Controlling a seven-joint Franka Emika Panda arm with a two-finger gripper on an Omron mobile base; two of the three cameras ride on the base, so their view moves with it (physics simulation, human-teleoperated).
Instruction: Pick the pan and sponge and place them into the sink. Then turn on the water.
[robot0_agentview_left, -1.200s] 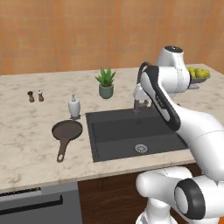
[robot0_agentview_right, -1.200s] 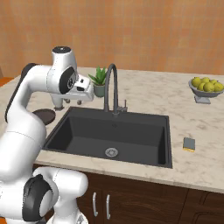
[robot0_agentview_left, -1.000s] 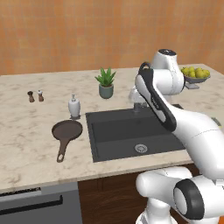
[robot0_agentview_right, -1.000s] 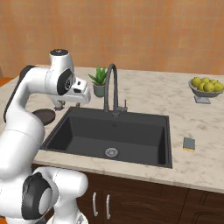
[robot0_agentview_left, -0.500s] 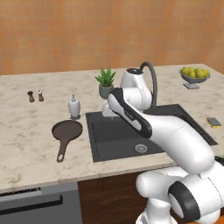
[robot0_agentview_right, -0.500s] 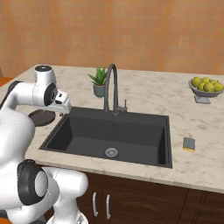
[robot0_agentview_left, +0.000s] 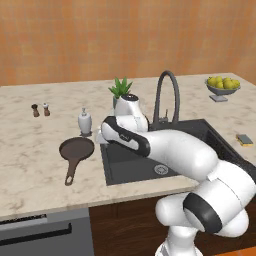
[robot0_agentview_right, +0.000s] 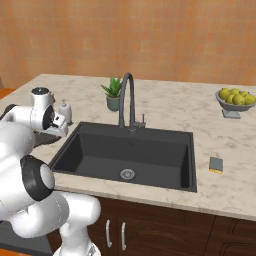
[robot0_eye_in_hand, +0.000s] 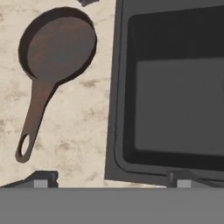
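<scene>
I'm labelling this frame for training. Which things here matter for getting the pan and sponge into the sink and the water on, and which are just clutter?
For the job:
pan, on the counter left of the sink
sponge, on the counter right of the sink
sink
faucet
pincer, open

Just lying about:
potted plant
soap dispenser
two shakers
fruit bowl

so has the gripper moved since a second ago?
Yes. The gripper swung left from behind the faucet to the sink's left edge, near the pan.

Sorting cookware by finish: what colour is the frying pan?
Dark brown frying pan, clearest in the hand view.
</scene>
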